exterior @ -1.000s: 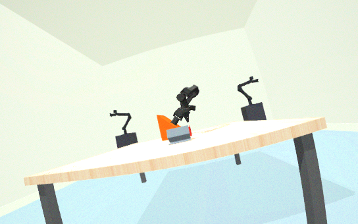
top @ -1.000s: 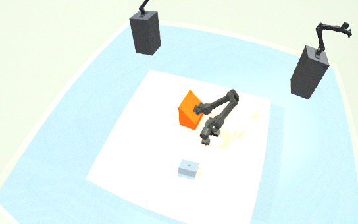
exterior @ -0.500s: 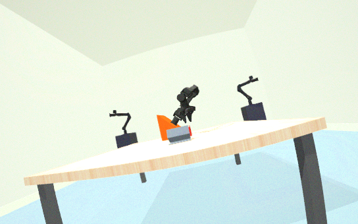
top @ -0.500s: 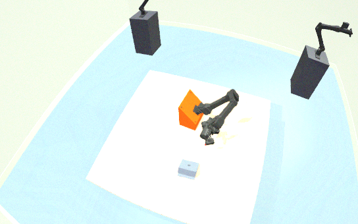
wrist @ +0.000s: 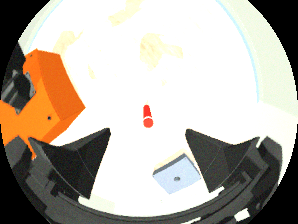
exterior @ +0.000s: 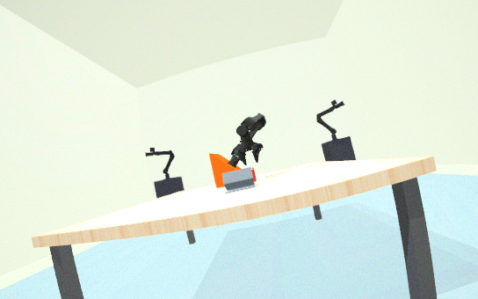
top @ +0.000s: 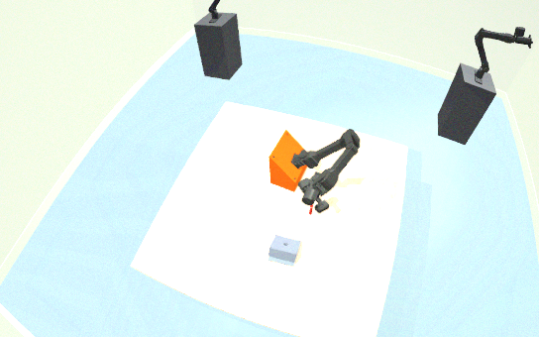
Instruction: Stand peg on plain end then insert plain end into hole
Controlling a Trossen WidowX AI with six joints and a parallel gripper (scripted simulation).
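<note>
In the wrist view, the orange wedge (top: 281, 175) (exterior: 216, 169) (wrist: 67, 90) sat at left, carrying the arm on its slope. Next, the peg (top: 310, 209) (exterior: 254, 174) (wrist: 148, 122) stood on the counter (top: 193, 238) (exterior: 119, 222) (wrist: 120, 95), band end up, presumably so its plain end could later enter the hole. The claw (top: 312, 195) (exterior: 250, 163) (wrist: 148, 131) was wide open, holding nothing, its fingers spread probably for a regrasp. Rightmost, the panel (top: 283, 252) (exterior: 238, 177) (wrist: 186, 172) turned its hole upward, likely to receive the peg; its depth was unreadable. In the exterior view the panel partly hid the peg, whose foot I could not make out.

The open pincer (exterior: 249, 163) (wrist: 148, 131) hangs below the bent arm (top: 345, 158) (exterior: 247, 133).
</note>
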